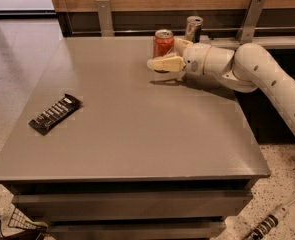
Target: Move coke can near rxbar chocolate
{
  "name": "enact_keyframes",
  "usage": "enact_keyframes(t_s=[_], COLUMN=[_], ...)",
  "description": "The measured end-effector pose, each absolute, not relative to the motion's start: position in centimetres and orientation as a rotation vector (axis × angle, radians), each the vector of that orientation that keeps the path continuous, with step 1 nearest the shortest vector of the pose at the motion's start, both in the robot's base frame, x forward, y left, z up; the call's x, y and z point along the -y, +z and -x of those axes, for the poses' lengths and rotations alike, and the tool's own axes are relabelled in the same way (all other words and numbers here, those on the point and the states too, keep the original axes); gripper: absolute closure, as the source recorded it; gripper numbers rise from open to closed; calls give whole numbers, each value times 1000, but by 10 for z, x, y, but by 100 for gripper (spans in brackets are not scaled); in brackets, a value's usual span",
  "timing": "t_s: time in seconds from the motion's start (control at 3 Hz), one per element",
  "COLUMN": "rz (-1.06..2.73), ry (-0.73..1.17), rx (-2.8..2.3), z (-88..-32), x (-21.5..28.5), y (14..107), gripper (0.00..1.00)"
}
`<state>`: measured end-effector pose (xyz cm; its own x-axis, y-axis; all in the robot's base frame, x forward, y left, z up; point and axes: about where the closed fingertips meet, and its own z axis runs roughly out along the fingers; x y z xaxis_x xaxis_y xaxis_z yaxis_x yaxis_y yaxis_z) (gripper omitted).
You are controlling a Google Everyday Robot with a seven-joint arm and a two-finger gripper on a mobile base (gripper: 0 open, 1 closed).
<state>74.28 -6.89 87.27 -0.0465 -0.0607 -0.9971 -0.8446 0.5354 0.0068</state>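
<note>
Coke can (163,41) upright at the far edge of the table (152,134), not yet carried anywhere.
Camera view: the gripper (163,53) reaches in from the right, its fingers spread either side of the can with no clamp evident. The rxbar chocolate (55,114) lies well apart at the near left, so grasp, carry and set-down all remain. A taller silver can (193,28) stands close behind.

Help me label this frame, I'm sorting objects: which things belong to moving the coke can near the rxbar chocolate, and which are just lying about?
Job in hand:
coke can, far side
rxbar chocolate, near left
gripper, at the coke can

Lying about:
taller silver can, behind the gripper
</note>
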Motion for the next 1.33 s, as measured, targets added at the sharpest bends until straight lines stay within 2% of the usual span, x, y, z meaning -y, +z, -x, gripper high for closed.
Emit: enact_keyframes(t_s=[0.33, 0.67, 1.0, 1.33], rz=[820, 825, 828, 830], ry=[770, 776, 780, 783], rx=[-1495, -1493, -1491, -1490], z=[-743, -743, -743, -743], x=[66, 61, 58, 56], y=[873, 873, 873, 873], gripper=[39, 71, 95, 100])
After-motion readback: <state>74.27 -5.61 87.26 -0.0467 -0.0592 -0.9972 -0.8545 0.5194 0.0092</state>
